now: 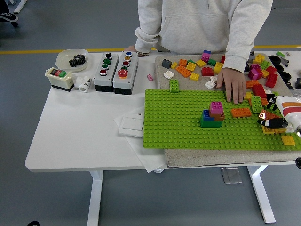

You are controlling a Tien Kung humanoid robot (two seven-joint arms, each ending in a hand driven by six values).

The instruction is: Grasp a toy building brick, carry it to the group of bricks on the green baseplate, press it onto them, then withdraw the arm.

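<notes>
The green baseplate [178, 122] lies on a beige mat. Near its middle stands the group of bricks [212, 116]: green at the bottom, blue and orange above, pink on top. My right hand [269, 120] reaches in from the right edge over the plate's right side, well to the right of the group. Its black fingers [275, 122] are curled on a small orange brick [262, 114], just above a yellow brick [273, 130] on the plate. An orange brick [241, 112] sits between hand and group. My left arm is out of view.
A person stands at the far side, one hand [233, 84] resting flat on the plate's far edge. Several loose bricks [197, 66] cover the mat behind. Button boxes [115, 70], a bowl with a gear [73, 60] and white plates [131, 126] sit on the left.
</notes>
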